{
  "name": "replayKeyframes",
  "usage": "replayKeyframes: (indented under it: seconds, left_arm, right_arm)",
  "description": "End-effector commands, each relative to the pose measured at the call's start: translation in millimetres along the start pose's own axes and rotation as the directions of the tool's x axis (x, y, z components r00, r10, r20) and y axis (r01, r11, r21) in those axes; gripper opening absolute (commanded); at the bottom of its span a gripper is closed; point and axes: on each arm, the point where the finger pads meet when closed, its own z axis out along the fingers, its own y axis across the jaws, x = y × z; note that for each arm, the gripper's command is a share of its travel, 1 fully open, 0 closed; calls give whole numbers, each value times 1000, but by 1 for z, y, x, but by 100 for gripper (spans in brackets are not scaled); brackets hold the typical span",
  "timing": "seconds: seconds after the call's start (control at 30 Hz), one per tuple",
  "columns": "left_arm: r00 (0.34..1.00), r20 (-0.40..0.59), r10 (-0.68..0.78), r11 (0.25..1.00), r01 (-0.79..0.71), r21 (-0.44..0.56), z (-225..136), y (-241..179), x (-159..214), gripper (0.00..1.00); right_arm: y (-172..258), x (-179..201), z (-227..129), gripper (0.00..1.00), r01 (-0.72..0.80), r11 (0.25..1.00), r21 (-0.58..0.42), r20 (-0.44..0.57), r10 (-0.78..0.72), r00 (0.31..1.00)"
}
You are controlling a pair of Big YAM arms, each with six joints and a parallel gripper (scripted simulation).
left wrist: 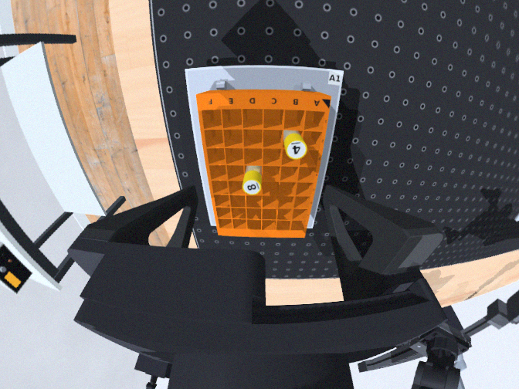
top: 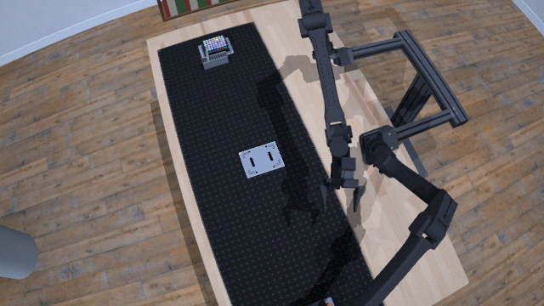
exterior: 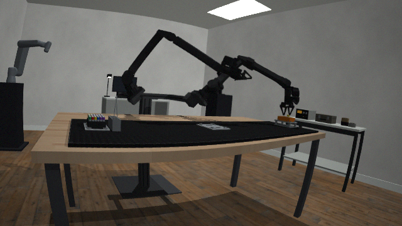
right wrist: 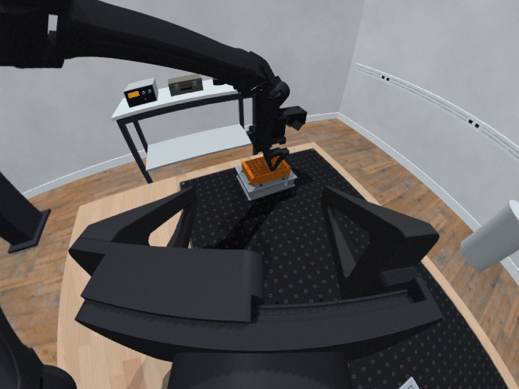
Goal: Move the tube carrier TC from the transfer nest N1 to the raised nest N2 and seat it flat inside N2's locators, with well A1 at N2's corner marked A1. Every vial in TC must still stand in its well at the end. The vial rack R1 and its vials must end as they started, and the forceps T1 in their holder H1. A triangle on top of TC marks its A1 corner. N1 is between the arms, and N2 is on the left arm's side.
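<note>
Exterior view, left to right, relative to the surface [exterior: 151, 154]: we have a grey robot arm [exterior: 21, 59] on a black pedestal beyond its left end. Vial rack [exterior: 96, 122] on the black mat, left end. N1 plate [exterior: 213, 126] mid-mat. Orange carrier [exterior: 286, 118] [left wrist: 259, 164] [right wrist: 266, 169] on N2 [exterior: 276, 122] [left wrist: 263, 77] [right wrist: 249, 190], right end; left hand [exterior: 287, 113] [left wrist: 259, 192] [right wrist: 274, 167] released, right hand [top: 341, 204] [exterior: 249, 75] [left wrist: 360, 366] [right wrist: 259, 192] open. White side table [exterior: 330, 123] beyond, against the wall.

carrier [exterior: 286, 118] [left wrist: 262, 232] [right wrist: 273, 177]: orange | vial caps [left wrist: 295, 147]: yellow, white tops | mat [top: 238, 238] [exterior: 163, 135] [left wrist: 389, 104] [right wrist: 293, 234]: black, ring-dotted
</note>
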Motion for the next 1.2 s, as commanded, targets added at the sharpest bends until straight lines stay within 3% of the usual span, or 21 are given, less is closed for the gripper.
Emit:
replayKeyframes:
  seconds: [0.0,0.07,0.2,0.47,0.87,1.17]
  left_arm:
    - [999,27,-24,999,25,-20,-35,32,-11,100]
    - [999,28,-28,999,29,-21,-42,44,-6,100]
    - [995,100,-14,999,19,-46,-60,54,4,100]
    - [976,218,-1,999,9,-36,-57,40,7,100]
    - [876,482,6,1000,8,-26,-64,24,11,100]
    - [818,575,0,1000,6,-9,-68,16,11,100]
  right_arm:
    - [-22,-39,9,100,-30,999,29,62,28,998]
    - [-30,-25,10,100,-37,999,33,40,35,999]
    - [-5,-8,5,100,2,1000,4,10,-2,1000]
    - [-1,-4,4,100,5,1000,-1,8,-5,1000]
    - [-1,-4,4,100,5,1000,-1,8,-5,1000]
    - [-1,-4,4,100,5,1000,-1,8,-5,1000]
